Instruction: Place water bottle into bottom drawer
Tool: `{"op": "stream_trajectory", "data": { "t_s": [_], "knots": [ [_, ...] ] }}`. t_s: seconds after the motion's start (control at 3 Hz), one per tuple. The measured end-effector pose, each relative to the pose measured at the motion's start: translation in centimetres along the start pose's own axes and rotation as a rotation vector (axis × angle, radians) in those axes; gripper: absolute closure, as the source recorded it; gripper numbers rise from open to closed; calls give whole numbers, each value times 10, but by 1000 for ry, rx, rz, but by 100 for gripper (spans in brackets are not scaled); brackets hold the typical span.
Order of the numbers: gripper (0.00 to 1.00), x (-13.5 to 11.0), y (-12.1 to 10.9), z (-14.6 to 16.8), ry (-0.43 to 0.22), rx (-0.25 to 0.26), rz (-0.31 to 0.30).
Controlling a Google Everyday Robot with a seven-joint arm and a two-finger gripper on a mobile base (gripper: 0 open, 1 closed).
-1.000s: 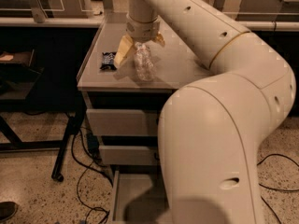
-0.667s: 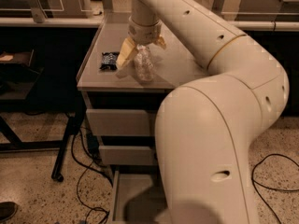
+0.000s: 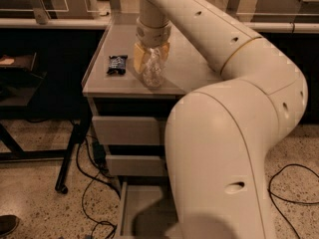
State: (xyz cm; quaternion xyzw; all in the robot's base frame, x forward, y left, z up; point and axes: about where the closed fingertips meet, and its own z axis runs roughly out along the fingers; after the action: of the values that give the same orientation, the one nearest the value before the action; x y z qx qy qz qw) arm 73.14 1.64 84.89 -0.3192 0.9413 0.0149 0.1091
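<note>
The grey cabinet top (image 3: 115,81) carries a small dark snack packet (image 3: 117,64), lying flat near its left edge. Just right of the packet, and apart from it, the clear water bottle (image 3: 153,76) lies on its side. The gripper (image 3: 151,62) reaches down from above, also right of the packet, with its yellowish fingers (image 3: 139,59) closing around the bottle. The bottle still rests on the top.

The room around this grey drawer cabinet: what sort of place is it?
Likely a lab or workshop: speckled floor with loose cables, workbenches behind. The gripper is closing around the water bottle at the cabinet top.
</note>
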Motion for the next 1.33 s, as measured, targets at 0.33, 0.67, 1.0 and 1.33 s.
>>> {"op": "stream_trajectory", "data": {
  "t_s": [0.33, 0.67, 1.0, 1.33],
  "knots": [
    [66, 0, 0, 0, 0, 0, 0],
    [89, 0, 0, 0, 0, 0, 0],
    [100, 0, 0, 0, 0, 0, 0],
    [100, 0, 0, 0, -1, 0, 0]
  ]
}}
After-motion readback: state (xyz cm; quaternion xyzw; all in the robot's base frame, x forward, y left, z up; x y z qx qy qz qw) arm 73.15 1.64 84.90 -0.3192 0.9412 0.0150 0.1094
